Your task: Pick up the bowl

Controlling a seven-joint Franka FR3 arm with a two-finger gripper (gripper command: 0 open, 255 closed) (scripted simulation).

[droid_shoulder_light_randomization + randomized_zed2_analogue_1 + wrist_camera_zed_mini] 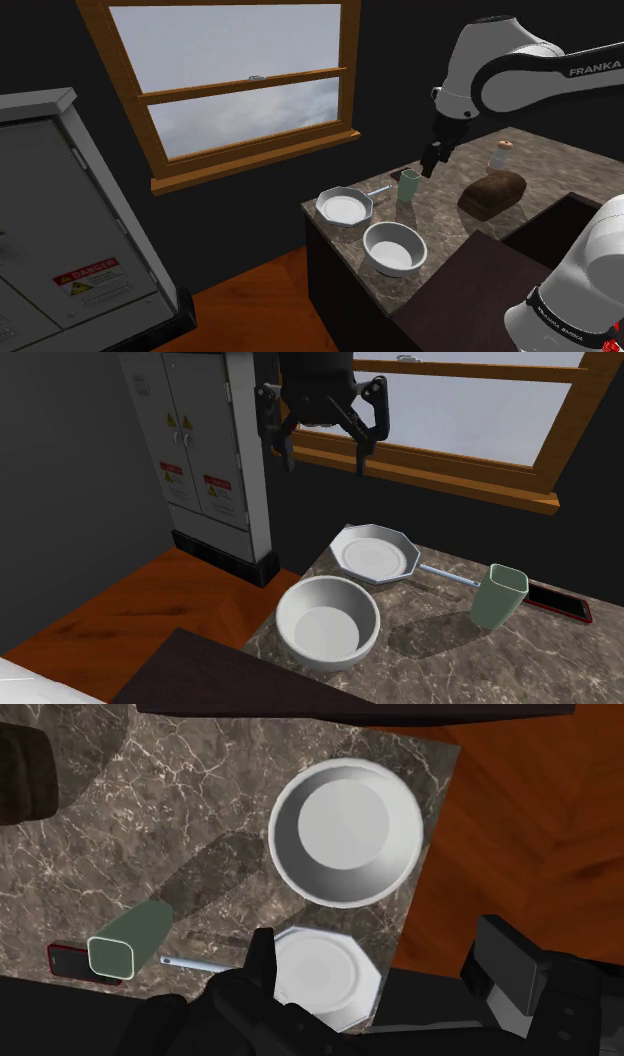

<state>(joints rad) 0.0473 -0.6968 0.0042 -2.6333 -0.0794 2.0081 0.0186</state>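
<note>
A white round bowl stands upright and empty near the front corner of the marble counter. Right behind it lies a white eight-sided pan with a thin handle. My black gripper hangs open, high above the counter, over the pan and cup area, with nothing between its fingers. The bowl lies well below and ahead of the fingertips.
A pale green cup and a red-edged phone sit beside the pan. A dark loaf and a small bottle lie further along. A grey electrical cabinet stands on the wooden floor.
</note>
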